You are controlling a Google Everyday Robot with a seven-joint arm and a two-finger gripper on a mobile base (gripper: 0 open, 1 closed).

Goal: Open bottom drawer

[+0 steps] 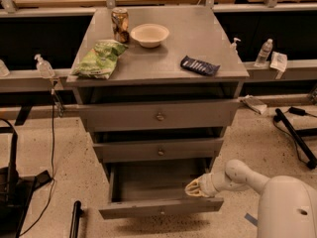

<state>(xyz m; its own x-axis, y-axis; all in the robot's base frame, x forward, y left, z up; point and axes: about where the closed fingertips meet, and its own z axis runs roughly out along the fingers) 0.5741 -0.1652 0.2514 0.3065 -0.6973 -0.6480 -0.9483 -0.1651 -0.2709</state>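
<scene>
The bottom drawer [161, 208] stands well out at the cabinet's foot. The gripper [197, 188] sits inside its right front corner; whether it grips, I cannot tell. Opening looks nearly done, so next comes a clean retreat.

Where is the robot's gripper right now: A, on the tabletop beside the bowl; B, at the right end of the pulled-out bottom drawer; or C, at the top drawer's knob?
B: the gripper sits at the right end of the bottom drawer, just behind its front.
</scene>
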